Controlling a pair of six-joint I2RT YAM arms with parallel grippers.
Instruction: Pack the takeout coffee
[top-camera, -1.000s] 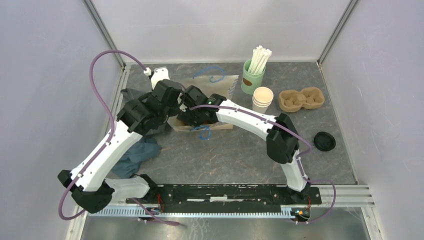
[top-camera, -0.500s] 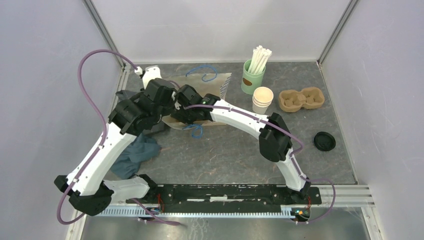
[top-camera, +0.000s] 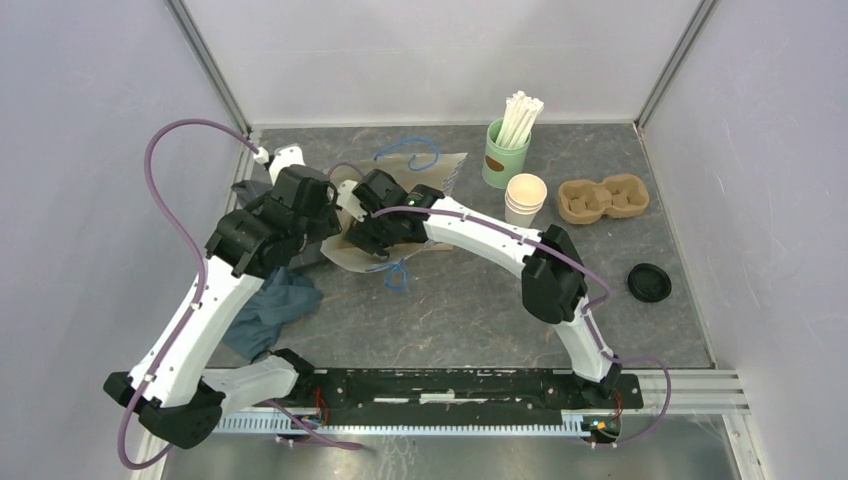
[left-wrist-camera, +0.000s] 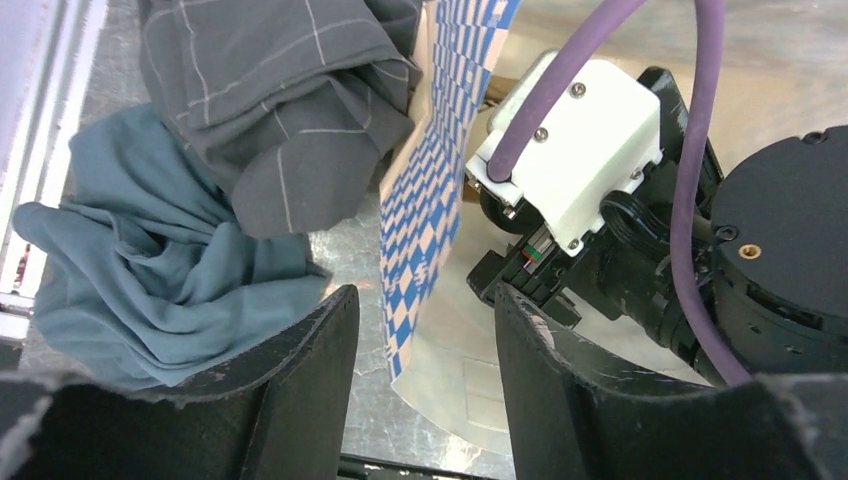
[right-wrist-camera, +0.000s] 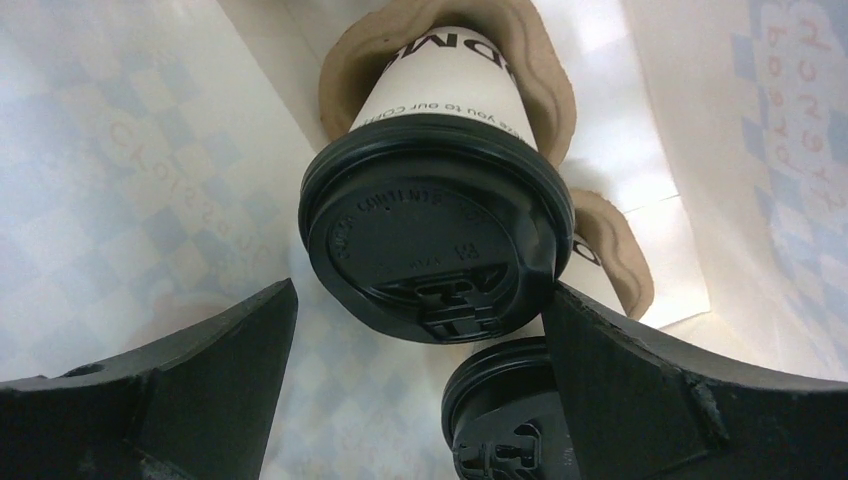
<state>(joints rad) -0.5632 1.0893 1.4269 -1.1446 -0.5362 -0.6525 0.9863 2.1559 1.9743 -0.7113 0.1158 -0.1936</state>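
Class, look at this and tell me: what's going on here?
The right gripper reaches inside a blue-checked paper bag, fingers open either side of a lidded coffee cup seated in a pulp carrier; a second lidded cup sits beside it. The left gripper is open at the bag's edge.

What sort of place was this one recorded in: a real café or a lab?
Probably a lab robot cell, not a café: bare panel walls box in the table, and the props are a green cup of straws, stacked paper cups and a pulp cup carrier.
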